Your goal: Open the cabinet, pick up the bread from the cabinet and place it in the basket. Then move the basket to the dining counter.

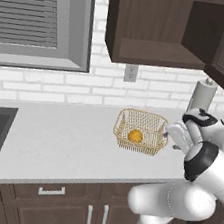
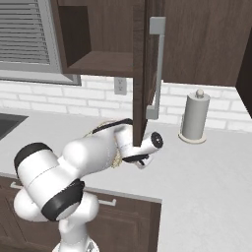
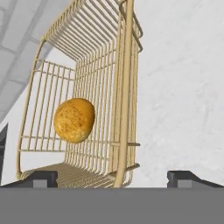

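Evidently the claw (image 3: pixel 111 177) stood fully spread and grasping nothing, its two dark tips straddling the near wall of the basket (image 3: pixel 124 87), one tip inside the mesh and one outside over the pale counter (image 3: pixel 183 87). That wall, with its thicker rounded rim wire, looked the sensible place to take hold: the wire frame appeared stiff and light, though thin mesh could slip or twist between smooth pads, so a pinch close under the rim would probably carry it most steadily. The bread (image 3: pixel 74 120) lay inside the basket, resting against its floor, loose and free to roll if the load tilted. Farther out, the basket sat on the counter below the cabinet (image 1: pixel 161 30), whose door (image 2: pixel 147 69) hung open just beside the arm. A paper towel holder (image 2: pixel 194 118) stood well apart.
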